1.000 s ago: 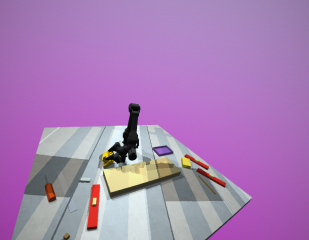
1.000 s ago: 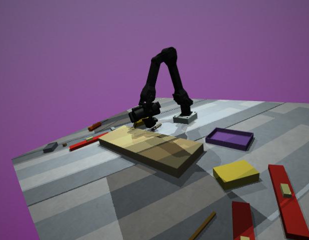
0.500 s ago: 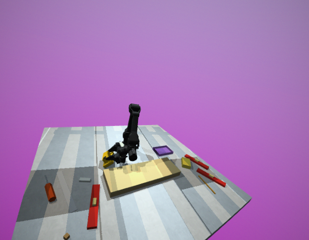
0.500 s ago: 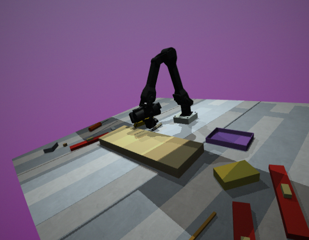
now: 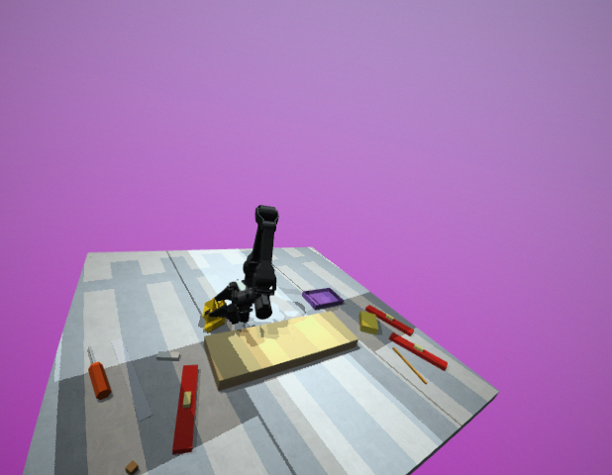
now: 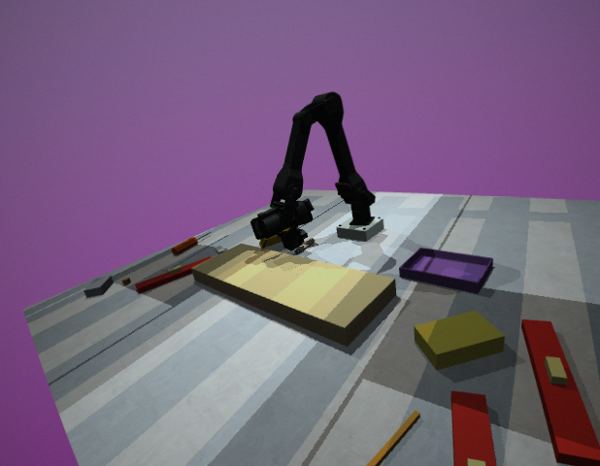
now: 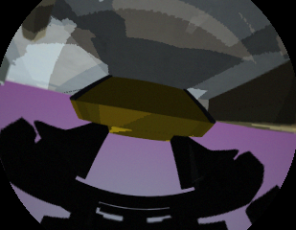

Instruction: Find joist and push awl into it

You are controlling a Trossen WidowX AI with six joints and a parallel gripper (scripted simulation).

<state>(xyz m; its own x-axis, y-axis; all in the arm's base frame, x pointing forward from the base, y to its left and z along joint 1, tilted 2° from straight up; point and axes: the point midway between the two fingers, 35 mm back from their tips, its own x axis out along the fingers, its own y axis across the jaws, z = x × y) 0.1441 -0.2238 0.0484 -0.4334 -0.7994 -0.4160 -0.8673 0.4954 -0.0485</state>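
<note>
My gripper (image 5: 212,309) (image 7: 142,125) is shut on the yellow stud finder (image 5: 212,324) (image 6: 273,241) (image 7: 138,98), which has black edges and sits tilted across the fingertips, beyond the panel's back left edge. The tan floor panel (image 5: 296,344) (image 6: 308,289) lies flat; no joist is visible. The purple tray (image 5: 327,307) (image 6: 436,282) is empty. A tool with an orange handle (image 5: 99,380) (image 6: 184,246) and thin shaft lies far left. A small tan-handled tool (image 6: 304,246) lies behind the panel. I cannot tell which is the awl.
A red level (image 5: 183,429) (image 6: 157,282) lies left of the panel. A yellow block (image 5: 368,323) (image 6: 458,336), two red levels (image 5: 398,322) (image 5: 429,356) and an orange stick (image 5: 409,365) (image 6: 394,438) lie at the right. A grey block (image 6: 98,286) and brown cube (image 5: 132,467) lie far left.
</note>
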